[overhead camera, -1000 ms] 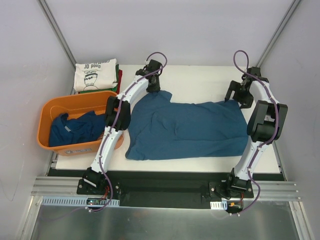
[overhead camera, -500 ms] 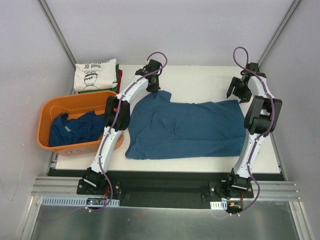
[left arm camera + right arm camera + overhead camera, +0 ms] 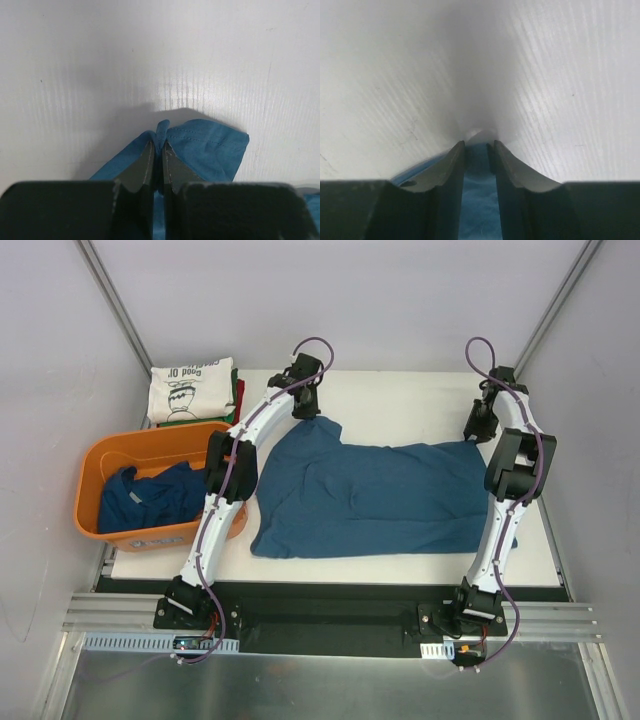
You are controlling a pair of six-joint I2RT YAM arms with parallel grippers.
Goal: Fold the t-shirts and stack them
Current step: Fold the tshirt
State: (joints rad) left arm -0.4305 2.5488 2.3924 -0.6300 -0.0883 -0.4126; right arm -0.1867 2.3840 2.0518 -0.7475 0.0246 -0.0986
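A dark blue t-shirt lies spread flat across the white table. My left gripper is at its far left corner, and in the left wrist view this gripper is shut on a pinched fold of the blue cloth. My right gripper is down at the shirt's far right corner. In the right wrist view its jaws stand a narrow gap apart, with blue cloth lying between them. A folded cream t-shirt tops a stack at the back left.
An orange tub sits at the left edge of the table with another dark blue t-shirt bundled inside. Green and red folded edges show beside the cream shirt. Slanted frame posts rise at both back corners.
The right gripper moved from above the shirt's right edge to its far right corner and narrowed its jaws around the cloth. The left gripper closed on the far left corner.
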